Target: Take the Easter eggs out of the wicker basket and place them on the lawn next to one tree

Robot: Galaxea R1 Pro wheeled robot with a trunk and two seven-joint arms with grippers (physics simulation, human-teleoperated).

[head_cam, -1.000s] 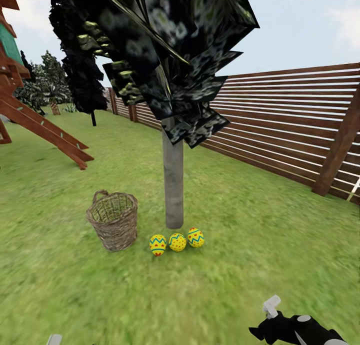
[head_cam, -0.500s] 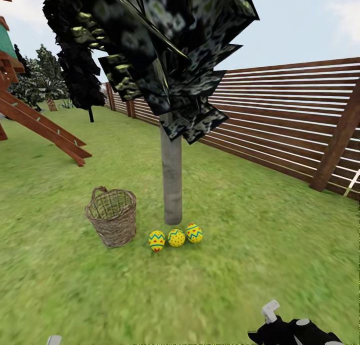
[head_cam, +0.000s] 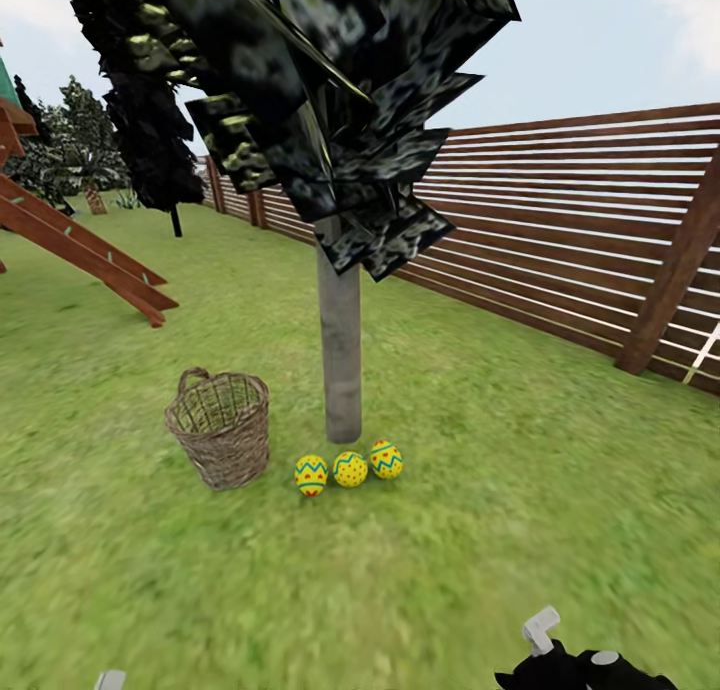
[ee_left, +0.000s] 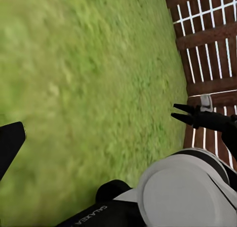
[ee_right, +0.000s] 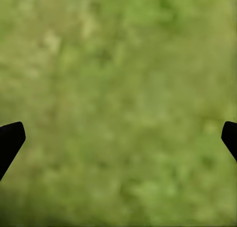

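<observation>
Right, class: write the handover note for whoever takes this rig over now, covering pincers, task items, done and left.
Right pincer: open, empty, over bare lawn.
Left pincer: one fingertip visible, state unclear.
Three Easter eggs lie in a row on the grass at the foot of the tree.
Wicker basket stands upright beside them; it looks empty.
Done: no eggs placed yet. Left: apparently all three.

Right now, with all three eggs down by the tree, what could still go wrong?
1. The eggs lie loose in a row on the grass just in front of the trunk; a nudge could roll them away.
2. The basket stands close beside the left egg, so bumping it may knock the eggs.
3. The right gripper is open over bare grass; keep it clear.
</observation>
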